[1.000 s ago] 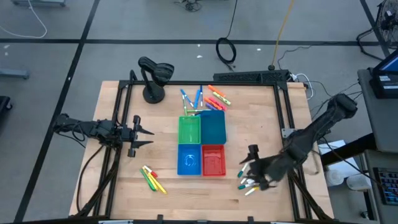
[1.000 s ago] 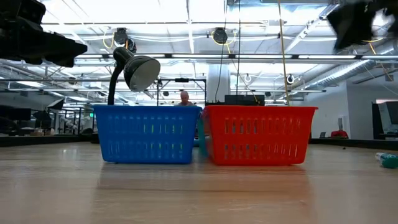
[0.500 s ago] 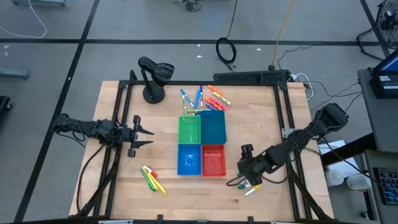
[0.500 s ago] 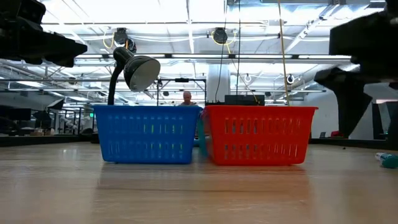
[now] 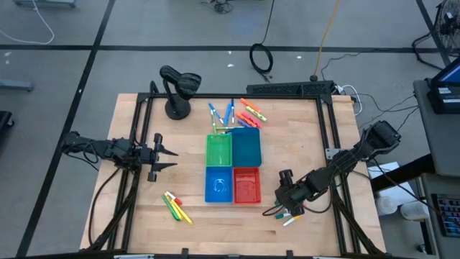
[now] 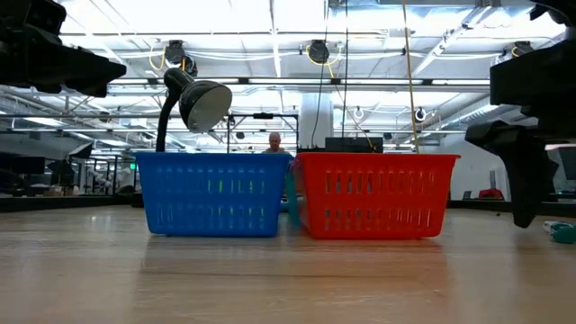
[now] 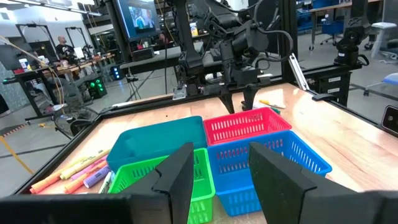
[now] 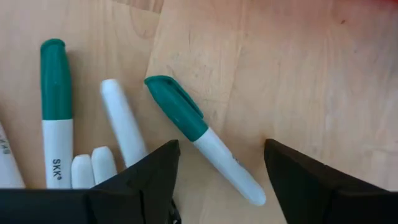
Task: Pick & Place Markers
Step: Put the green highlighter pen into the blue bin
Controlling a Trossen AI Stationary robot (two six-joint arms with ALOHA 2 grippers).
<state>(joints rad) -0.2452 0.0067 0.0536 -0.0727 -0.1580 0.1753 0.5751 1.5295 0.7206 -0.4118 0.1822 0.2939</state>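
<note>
At about five o'clock on the bench (image 5: 302, 137), the right gripper (image 5: 285, 203) hangs low over a loose cluster of white markers (image 5: 287, 215), fingers spread wide and pinching nothing. Between the fingers lies a teal-capped marker (image 8: 202, 138): a slim, smooth white plastic barrel with a ribbed, clipped cap, its long axis running obliquely across the gap, not squarely, so the coming grasp would likely call for a small wrist turn. Neighbouring markers, including a second teal-capped marker (image 8: 56, 106), lie just beside it, off to one side, roughly parallel to one another. Further markers lie at twelve o'clock (image 5: 233, 113) and at seven o'clock (image 5: 175, 206). Four latticed plastic bins, the red bin (image 5: 246, 185) nearest, sit at centre. At nine o'clock the left gripper (image 5: 164, 156) waits, fingers partly spread and empty, plainly the farther arm.
</note>
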